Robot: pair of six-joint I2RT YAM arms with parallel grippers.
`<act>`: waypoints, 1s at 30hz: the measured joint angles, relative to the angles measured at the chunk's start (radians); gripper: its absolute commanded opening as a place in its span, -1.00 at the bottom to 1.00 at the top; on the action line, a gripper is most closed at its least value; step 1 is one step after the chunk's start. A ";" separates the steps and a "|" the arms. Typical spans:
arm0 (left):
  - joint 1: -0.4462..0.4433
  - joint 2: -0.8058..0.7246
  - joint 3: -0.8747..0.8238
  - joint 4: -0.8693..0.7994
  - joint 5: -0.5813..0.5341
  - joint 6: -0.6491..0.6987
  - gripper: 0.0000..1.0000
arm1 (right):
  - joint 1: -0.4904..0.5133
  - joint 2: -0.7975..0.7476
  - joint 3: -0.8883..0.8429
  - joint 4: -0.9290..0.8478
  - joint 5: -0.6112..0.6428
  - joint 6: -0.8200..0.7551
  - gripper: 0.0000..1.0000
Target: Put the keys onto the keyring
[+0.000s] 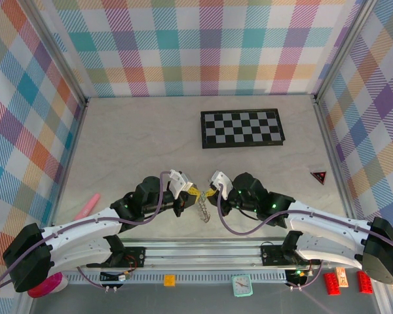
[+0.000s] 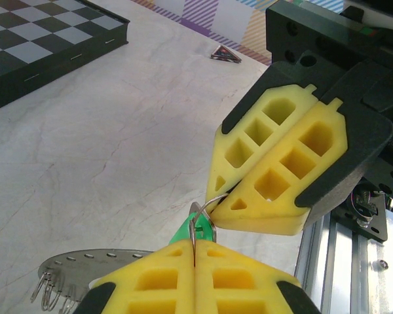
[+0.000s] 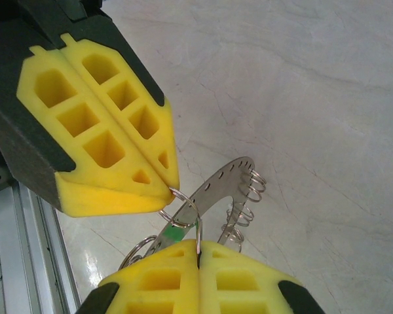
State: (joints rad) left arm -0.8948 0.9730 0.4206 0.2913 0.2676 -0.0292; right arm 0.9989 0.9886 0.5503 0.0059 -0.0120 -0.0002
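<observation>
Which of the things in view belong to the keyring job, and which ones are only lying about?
Job: green key; keyring; left gripper and right gripper, both shut on a wire loop.
Lying about: checkerboard; red triangle; pink object; small clock; red blocks.

Two grippers: left gripper point(image 2: 194, 255), right gripper point(image 3: 198, 252). One checkerboard point(image 1: 242, 127), one keyring point(image 3: 223, 180), one green key point(image 2: 183, 230), one red triangle point(image 1: 319, 176), one pink stick point(image 1: 87, 207).
</observation>
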 measured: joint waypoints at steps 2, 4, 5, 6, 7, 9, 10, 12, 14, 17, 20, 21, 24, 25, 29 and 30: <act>0.000 0.000 0.000 0.000 0.000 0.000 -1.00 | 0.000 0.003 0.000 0.000 0.000 0.000 -1.00; 0.000 0.000 0.000 0.000 0.000 0.000 -1.00 | 0.000 0.006 0.000 0.000 0.000 0.000 -1.00; 0.000 0.000 0.000 0.000 -0.001 0.000 -1.00 | 0.000 0.006 0.000 0.000 0.000 0.000 -1.00; 0.000 0.000 0.000 0.000 -0.003 0.000 -1.00 | 0.000 0.008 0.000 0.001 0.000 0.000 -1.00; 0.000 0.000 0.000 0.000 -0.003 0.000 -1.00 | 0.000 0.010 0.000 0.000 0.000 0.000 -1.00; 0.000 0.000 0.000 0.000 -0.004 0.000 -1.00 | 0.000 0.011 0.000 0.001 -0.001 0.000 -1.00; 0.000 0.000 0.000 0.000 -0.004 0.000 -1.00 | 0.000 0.011 0.000 0.000 -0.002 0.000 -1.00; 0.000 0.000 0.000 0.000 -0.004 0.000 -1.00 | 0.000 0.011 0.000 0.000 -0.004 0.000 -1.00; 0.000 0.000 0.000 0.000 -0.004 0.000 -1.00 | 0.000 0.011 0.000 0.001 -0.005 0.000 -1.00; 0.000 0.000 0.000 0.000 -0.004 0.000 -1.00 | 0.000 0.011 0.000 0.001 -0.008 0.000 -1.00; 0.000 0.000 0.000 0.000 -0.004 0.000 -1.00 | 0.000 0.011 0.000 0.001 -0.011 0.000 -1.00; 0.000 0.000 0.000 0.000 -0.003 0.000 -1.00 | 0.000 0.011 0.000 0.001 -0.013 0.000 -1.00; 0.000 0.000 0.000 0.000 -0.003 0.000 -1.00 | 0.000 0.011 0.000 0.001 -0.016 0.000 -1.00; 0.000 0.000 0.000 0.000 -0.003 0.000 -1.00 | 0.000 0.011 0.000 0.001 -0.019 0.000 -1.00; 0.000 0.000 0.000 0.000 -0.003 0.000 -1.00 | 0.000 0.011 0.000 0.001 -0.026 0.000 -1.00; 0.000 0.000 0.000 0.000 -0.003 0.000 -1.00 | 0.000 0.011 0.000 0.001 -0.027 0.000 -1.00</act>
State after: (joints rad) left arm -0.8948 0.9730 0.4206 0.2913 0.2646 -0.0292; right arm 0.9985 1.0000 0.5503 0.0071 -0.0395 -0.0002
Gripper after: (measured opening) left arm 0.045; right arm 0.059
